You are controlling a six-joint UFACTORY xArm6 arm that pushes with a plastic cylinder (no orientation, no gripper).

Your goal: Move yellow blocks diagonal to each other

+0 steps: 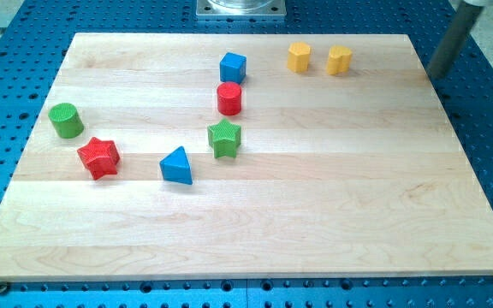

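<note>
Two yellow blocks sit side by side near the board's top edge: a yellow hexagon [299, 56] on the left and a yellow heart-like block [339, 60] just right of it, a small gap between them. My tip [439, 77] is at the view's top right, over the board's right edge, well right of both yellow blocks and touching no block.
A blue cube [233, 67] and a red cylinder [229, 98] stand left of the yellow blocks. A green star [224, 138], blue triangle [176, 165], red star [99, 156] and green cylinder [66, 120] lie lower left. The wooden board [315, 214] rests on a blue perforated table.
</note>
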